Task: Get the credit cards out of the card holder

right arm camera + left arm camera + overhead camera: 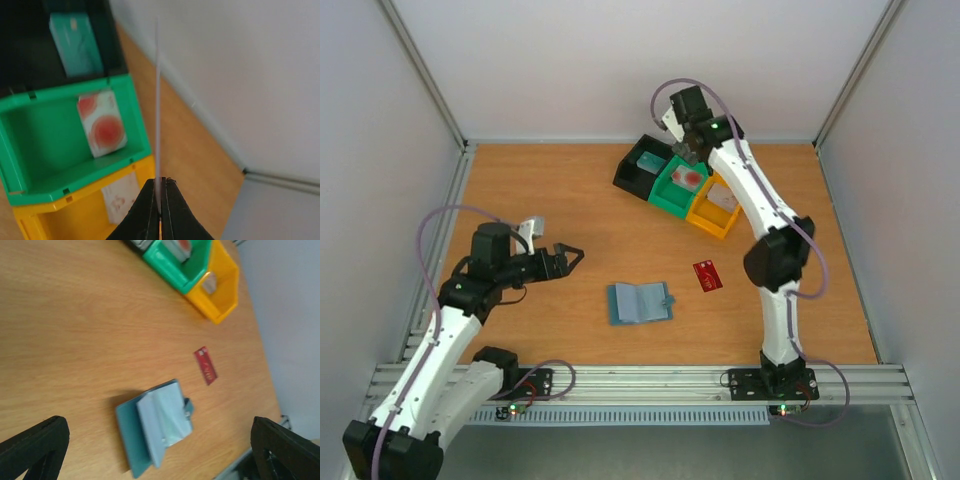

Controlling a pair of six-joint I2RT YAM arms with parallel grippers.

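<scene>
The light blue card holder (640, 303) lies open on the table, its flap half raised in the left wrist view (155, 427). A dark red credit card (708, 275) (206, 365) lies flat just to its right. My left gripper (572, 258) is open and hangs left of the holder, apart from it and holding nothing; its black fingers (35, 445) frame the holder. My right gripper (692, 150) (160, 182) is over the bins, shut on a thin pale card (157, 100) seen edge-on.
Three bins stand in a row at the back: black (625, 172), green (665, 200) and orange-yellow (705, 222). A teal card (75, 42) lies in the black one, a white card with red circles (102, 122) in the green one, a pale card (120, 197) in the yellow one.
</scene>
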